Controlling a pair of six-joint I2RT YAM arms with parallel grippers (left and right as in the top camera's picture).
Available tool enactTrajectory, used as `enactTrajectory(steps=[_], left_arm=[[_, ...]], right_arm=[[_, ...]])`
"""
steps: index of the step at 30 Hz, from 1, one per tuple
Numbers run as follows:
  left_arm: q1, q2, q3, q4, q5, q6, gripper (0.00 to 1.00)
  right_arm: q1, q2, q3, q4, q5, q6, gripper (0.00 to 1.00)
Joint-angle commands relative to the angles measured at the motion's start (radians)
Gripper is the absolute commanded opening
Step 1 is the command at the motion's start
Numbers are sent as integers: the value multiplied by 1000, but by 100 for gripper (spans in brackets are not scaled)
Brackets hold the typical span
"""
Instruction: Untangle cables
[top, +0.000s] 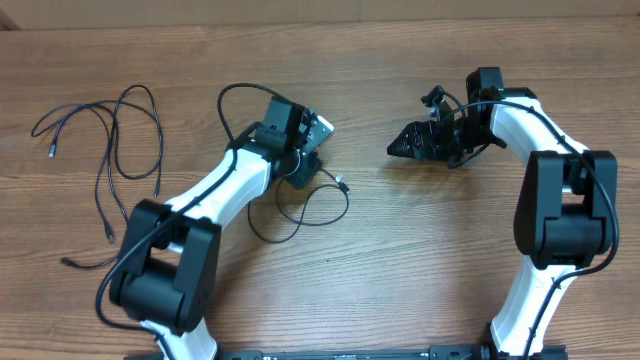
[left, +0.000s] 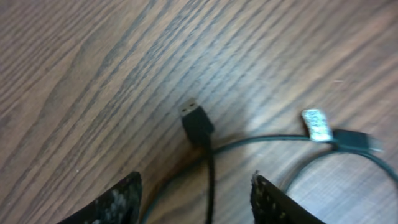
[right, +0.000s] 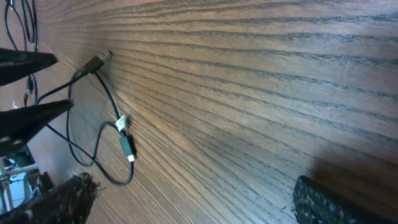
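Observation:
Two groups of thin black cables lie on the wooden table. Loose strands spread out at the far left. A separate looped cable lies below my left gripper. In the left wrist view, that cable's black USB plug points away, and its cord runs back between the open fingers of my left gripper, untouched by either. A silver-tipped plug lies to the right. My right gripper hangs wide open and empty, pointing left at the looped cable.
The left gripper's two dark fingers show at the left edge of the right wrist view. The thick black arm cables arch over both arms. Bare wood lies between the arms.

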Motion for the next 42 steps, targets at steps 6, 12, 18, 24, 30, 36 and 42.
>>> enactTrajectory(steps=[6, 12, 18, 24, 30, 36, 42], left_arm=[[0, 122, -8, 35, -37, 35, 58], [0, 182, -8, 13, -45, 39, 13], [0, 187, -7, -55, -42, 8, 4], [0, 165, 20, -127, -39, -115, 4], [0, 93, 79, -211, -41, -196, 4], [0, 45, 104, -311, -43, -224, 4], [-2, 53, 102, -420, -16, -271, 42]], right_arm=[[5, 13, -3, 3, -5, 3, 100], [5, 13, -3, 3, -5, 3, 100], [5, 13, -3, 3, -5, 3, 100], [5, 13, -3, 3, -5, 3, 100], [5, 13, -4, 3, -5, 3, 100], [5, 13, -3, 3, -5, 3, 100], [5, 13, -3, 3, -5, 3, 100]])
